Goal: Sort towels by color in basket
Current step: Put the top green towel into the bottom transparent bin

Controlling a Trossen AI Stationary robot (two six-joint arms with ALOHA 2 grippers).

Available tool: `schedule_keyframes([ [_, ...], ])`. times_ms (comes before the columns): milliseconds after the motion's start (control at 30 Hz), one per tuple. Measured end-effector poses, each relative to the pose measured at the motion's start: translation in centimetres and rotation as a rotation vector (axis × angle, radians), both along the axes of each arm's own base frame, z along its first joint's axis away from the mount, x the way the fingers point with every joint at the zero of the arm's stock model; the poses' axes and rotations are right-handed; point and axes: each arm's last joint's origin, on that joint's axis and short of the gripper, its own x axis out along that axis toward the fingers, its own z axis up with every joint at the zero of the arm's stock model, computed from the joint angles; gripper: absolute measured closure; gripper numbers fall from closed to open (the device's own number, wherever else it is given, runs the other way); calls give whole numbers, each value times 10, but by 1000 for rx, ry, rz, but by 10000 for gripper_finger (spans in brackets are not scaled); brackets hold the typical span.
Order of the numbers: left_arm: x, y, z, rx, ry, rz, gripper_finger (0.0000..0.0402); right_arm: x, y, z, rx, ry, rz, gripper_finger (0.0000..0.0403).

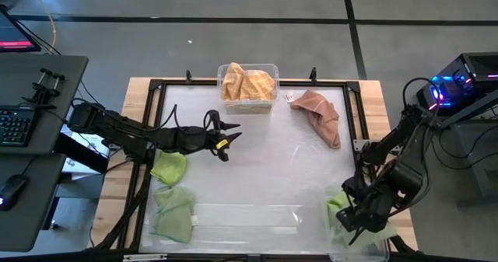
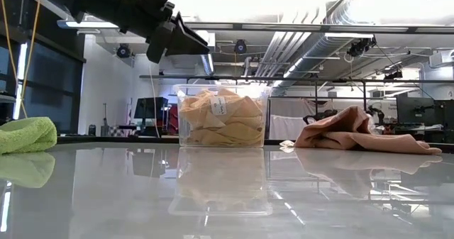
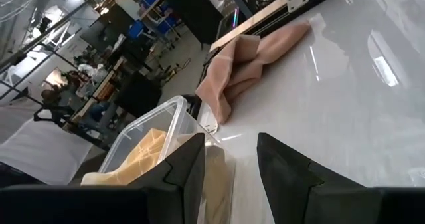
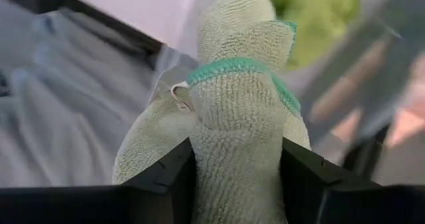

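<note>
My right gripper [image 1: 348, 213] is at the table's near right corner, shut on a light green towel [image 4: 236, 117] above a clear bin [image 1: 380, 253] that holds more green cloth [image 1: 337, 203]. My left gripper [image 1: 232, 134] hangs open and empty above the table's middle, pointing toward the right. A clear bin [image 1: 269, 105] at the far edge holds mustard yellow towels [image 1: 247, 82]. The salmon pink towel [image 1: 319, 114] lies crumpled on the table, far right. Two green towels [image 1: 170, 167] [image 1: 173, 211] lie on the near left. My right gripper pinches the light green towel between its two fingers, on a bunched fold [image 4: 234, 177] of several layers just below the teal stitched edge [image 4: 229, 66]. The cloth stands out past the fingertips, lifted clear of the table.
A black frame [image 1: 156, 87] runs around the white table top. A wide stretch of bare table [image 1: 264, 176] lies between the arms. A desk with a keyboard [image 1: 15, 126] stands left of the table, and electronics with blue lights [image 1: 455, 83] stand to the right.
</note>
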Motion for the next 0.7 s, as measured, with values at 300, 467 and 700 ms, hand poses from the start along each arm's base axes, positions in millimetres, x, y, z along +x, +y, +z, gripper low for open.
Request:
schedule_keyframes([
  [300,0,0,-1,-6,6,1,275,2,-6,-16,-216,-159,140,238],
  [467,0,0,-1,-27,-4,6,275,6,-6,-17,-187,-171,168,238],
  [700,0,0,-1,-46,-10,11,275,-2,0,3,-95,-163,120,238],
])
